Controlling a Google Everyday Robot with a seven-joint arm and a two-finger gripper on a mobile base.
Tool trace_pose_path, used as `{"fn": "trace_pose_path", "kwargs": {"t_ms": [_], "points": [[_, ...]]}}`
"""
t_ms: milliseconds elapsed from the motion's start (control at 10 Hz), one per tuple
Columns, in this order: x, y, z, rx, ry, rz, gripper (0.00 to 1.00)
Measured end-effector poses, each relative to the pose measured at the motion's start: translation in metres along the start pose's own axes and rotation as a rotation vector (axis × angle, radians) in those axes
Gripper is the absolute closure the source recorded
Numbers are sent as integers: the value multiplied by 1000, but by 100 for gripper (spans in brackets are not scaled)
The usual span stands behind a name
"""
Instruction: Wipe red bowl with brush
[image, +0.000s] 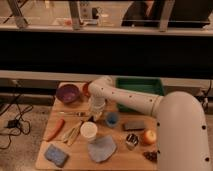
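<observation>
The red bowl (85, 89) sits at the back of the wooden table (75, 162), right of the purple bowl (68, 93). My white arm's wrist covers its right side. My gripper (95, 114) points down at the table just in front of the red bowl, between the silver fork (73, 114) and a blue cup (112, 119). The brush is not visible as a separate thing; there is only a dark patch under the gripper.
A green tray (142, 85) stands at the back right, behind my arm. In front lie a white cup (88, 130), pale wooden utensils (73, 133), a red pepper (55, 129), a blue sponge (56, 155), a grey cloth (101, 148), a dark block (133, 125) and an orange fruit (148, 136).
</observation>
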Motion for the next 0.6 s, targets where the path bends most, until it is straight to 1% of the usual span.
{"fn": "trace_pose_path", "kwargs": {"t_ms": [300,600], "points": [[-1,2,-3,0,-2,0,100],[-33,-16,-13,59,-11,-26,100]]}}
